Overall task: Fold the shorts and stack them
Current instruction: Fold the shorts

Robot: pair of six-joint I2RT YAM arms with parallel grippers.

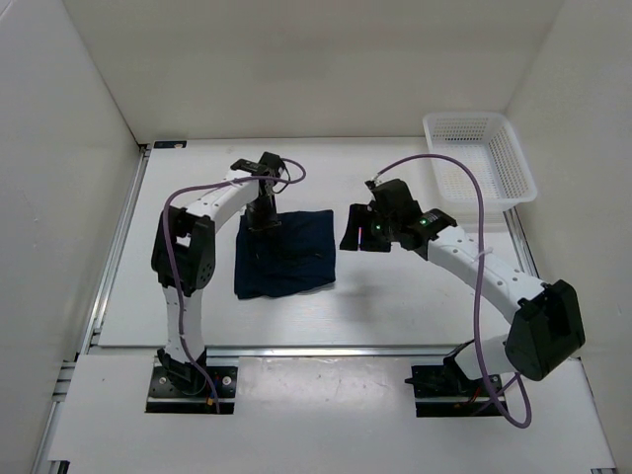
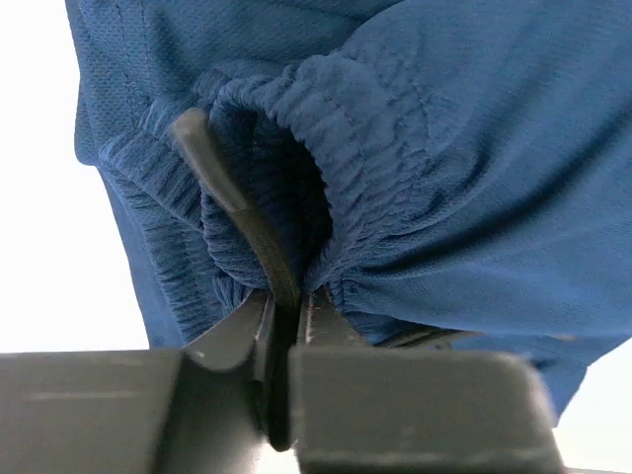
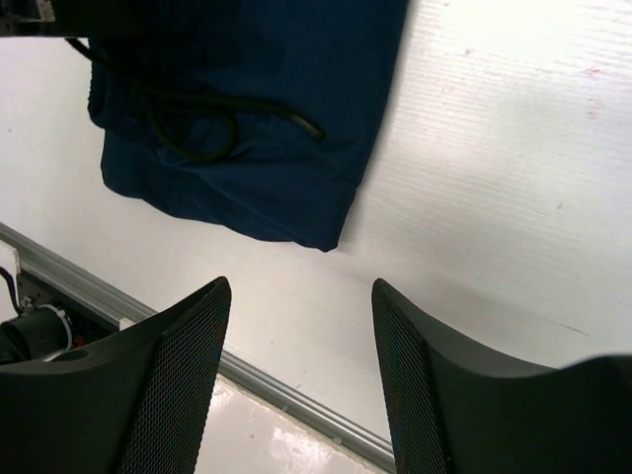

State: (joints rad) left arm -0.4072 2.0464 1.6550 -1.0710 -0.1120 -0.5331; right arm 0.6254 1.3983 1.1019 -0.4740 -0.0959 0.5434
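The dark navy shorts (image 1: 286, 255) lie folded into a rough square on the white table, left of centre. My left gripper (image 1: 265, 222) points down onto their far edge. In the left wrist view its jaws stand together at the gathered waistband (image 2: 326, 128), and the left gripper (image 2: 291, 306) is shut on a pinch of that fabric with a dark strip between the jaws. My right gripper (image 1: 360, 232) hovers to the right of the shorts, open, with nothing between its mesh fingers (image 3: 188, 365). From that wrist view the shorts (image 3: 247, 118) show at the upper left, with a black cord looped over them.
A white plastic basket (image 1: 479, 158) stands at the back right corner. White walls close in the table on three sides. A metal rail (image 3: 296, 405) runs along the table's edge below the right gripper.
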